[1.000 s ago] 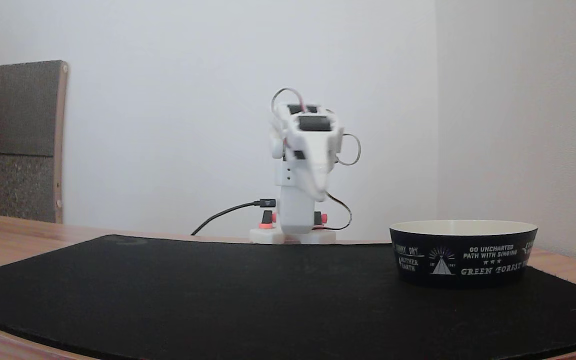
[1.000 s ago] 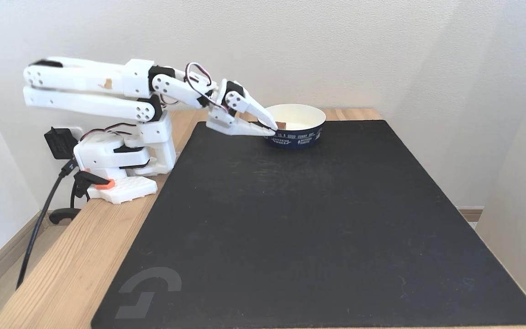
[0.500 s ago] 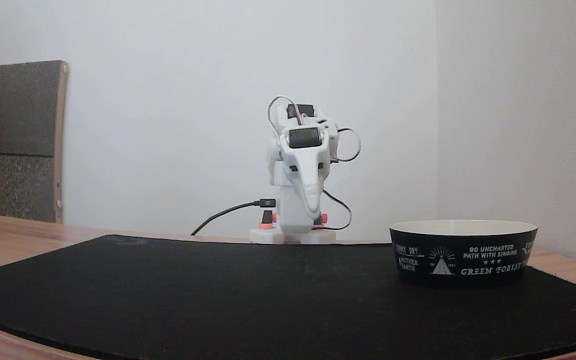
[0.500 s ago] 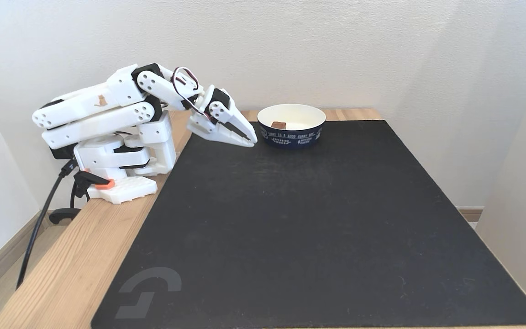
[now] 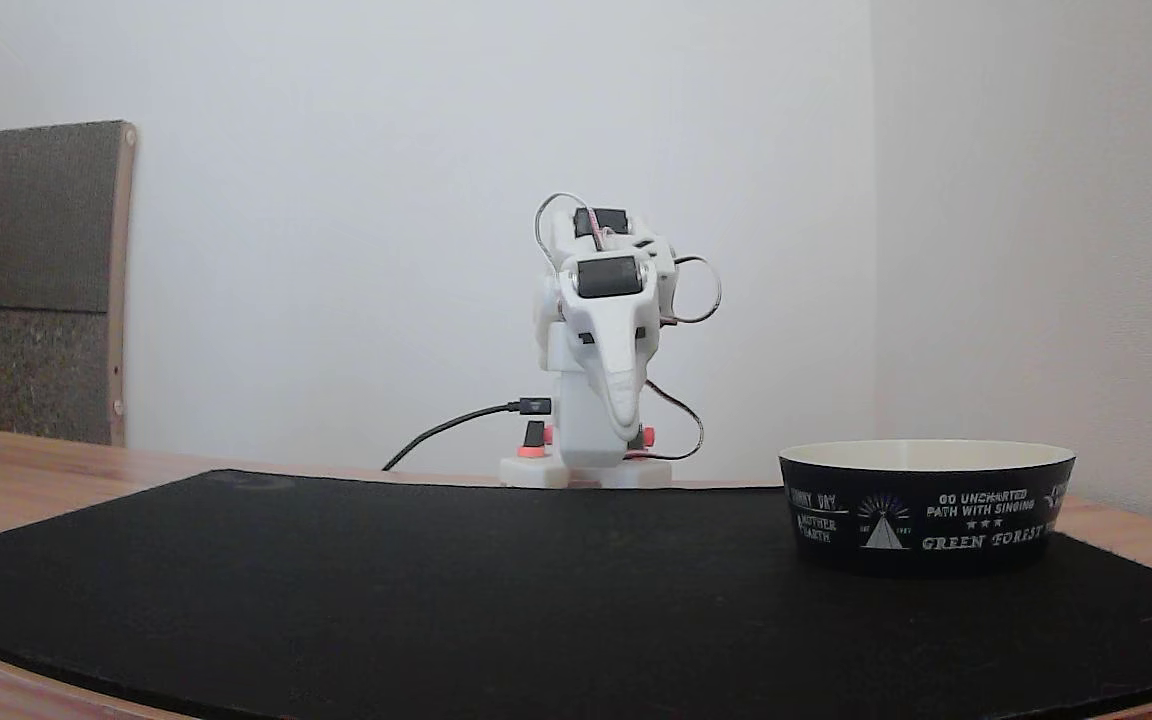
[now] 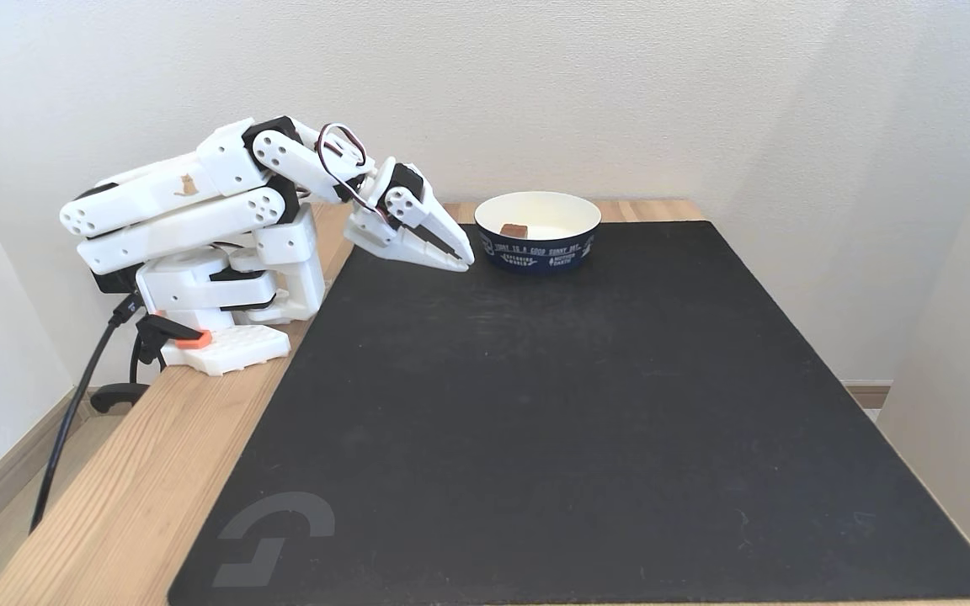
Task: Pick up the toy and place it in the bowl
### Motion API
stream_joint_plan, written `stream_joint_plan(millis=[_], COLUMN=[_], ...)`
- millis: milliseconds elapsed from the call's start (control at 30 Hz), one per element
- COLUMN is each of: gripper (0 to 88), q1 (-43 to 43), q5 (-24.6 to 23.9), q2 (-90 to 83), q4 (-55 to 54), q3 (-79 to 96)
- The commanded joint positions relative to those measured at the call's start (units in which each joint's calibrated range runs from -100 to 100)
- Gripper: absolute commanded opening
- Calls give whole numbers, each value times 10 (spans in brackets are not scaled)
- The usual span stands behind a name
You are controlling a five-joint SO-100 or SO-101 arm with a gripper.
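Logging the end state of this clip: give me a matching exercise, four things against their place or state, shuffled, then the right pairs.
Things:
1. toy
2. bowl
3. hand
4. black mat

Place or state:
A. covers most of the wooden table
B. shut and empty, just beside the bowl
C. lies inside the bowl
D. stands at the mat's far edge, black outside, cream inside

Pairs: 1-C, 2-D, 3-B, 4-A
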Motion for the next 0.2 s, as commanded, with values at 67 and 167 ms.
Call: stream_joint_plan(millis=[67,167], gripper=[24,24], q1=[2,2], q5=[-1,-1], q2=[-6,-6], q4=[3,3], q3=[6,6])
